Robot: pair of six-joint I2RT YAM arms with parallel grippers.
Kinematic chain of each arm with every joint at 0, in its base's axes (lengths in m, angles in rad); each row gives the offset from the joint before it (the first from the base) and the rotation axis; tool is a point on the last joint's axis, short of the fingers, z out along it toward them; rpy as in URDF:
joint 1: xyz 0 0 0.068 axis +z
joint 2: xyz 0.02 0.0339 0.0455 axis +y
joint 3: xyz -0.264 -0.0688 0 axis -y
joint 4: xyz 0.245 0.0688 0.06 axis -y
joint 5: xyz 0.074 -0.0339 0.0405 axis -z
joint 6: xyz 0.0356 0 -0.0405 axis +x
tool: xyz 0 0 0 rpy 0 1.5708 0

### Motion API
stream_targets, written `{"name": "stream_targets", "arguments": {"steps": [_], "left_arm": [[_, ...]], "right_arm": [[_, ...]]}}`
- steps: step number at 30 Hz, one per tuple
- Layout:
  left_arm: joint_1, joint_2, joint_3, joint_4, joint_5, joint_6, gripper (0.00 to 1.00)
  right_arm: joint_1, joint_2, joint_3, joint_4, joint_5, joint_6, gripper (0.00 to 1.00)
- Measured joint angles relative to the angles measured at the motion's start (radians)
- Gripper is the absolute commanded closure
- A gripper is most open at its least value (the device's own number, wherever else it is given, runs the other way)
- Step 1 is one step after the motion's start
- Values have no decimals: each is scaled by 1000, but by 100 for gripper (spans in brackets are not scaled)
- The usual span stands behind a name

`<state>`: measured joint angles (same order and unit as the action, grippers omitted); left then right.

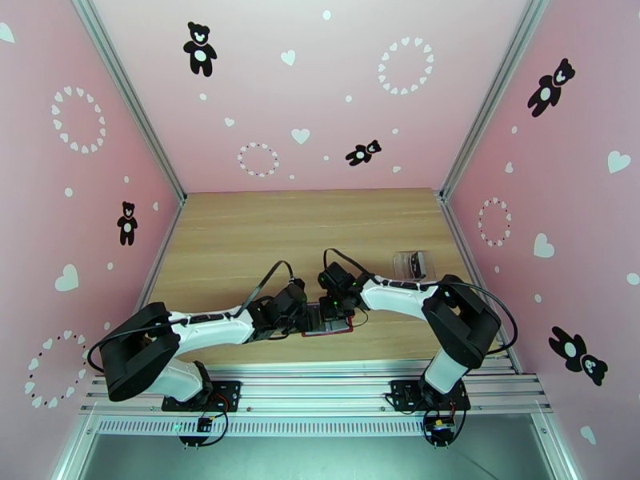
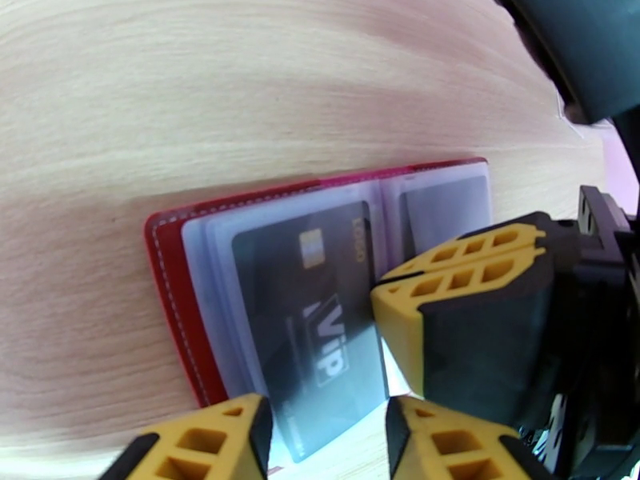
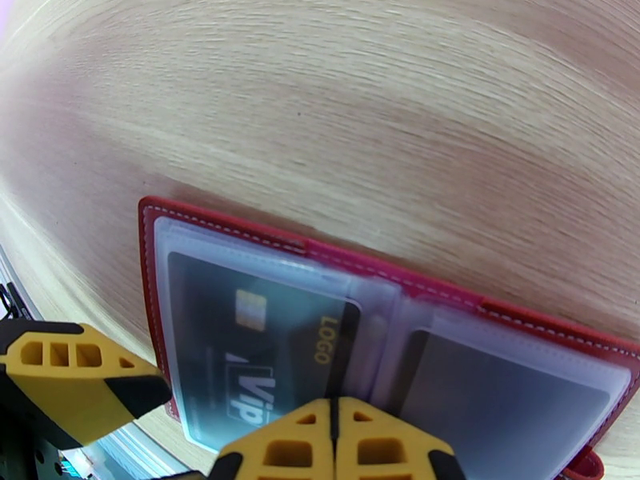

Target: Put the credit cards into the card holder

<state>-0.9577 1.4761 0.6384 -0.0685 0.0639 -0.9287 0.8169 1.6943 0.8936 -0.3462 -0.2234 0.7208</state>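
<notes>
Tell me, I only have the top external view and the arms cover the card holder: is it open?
Observer: Yes, the card holder lies open and flat on the table.
Operator: Any card inside?
Observer: A dark grey card marked VIP sits in a clear pocket on one page.
Operator: And the right fingers?
Observer: The right fingers are shut, tips over the pocket beside the fold.
</notes>
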Motion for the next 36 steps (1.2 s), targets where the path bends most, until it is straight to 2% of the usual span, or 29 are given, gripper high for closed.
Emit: {"name": "stream_targets", "arguments": {"steps": [36], "left_arm": [[-2, 10, 8, -42, -22, 0, 57]], "right_arm": [[0, 3, 8, -11, 0, -17, 95]]}}
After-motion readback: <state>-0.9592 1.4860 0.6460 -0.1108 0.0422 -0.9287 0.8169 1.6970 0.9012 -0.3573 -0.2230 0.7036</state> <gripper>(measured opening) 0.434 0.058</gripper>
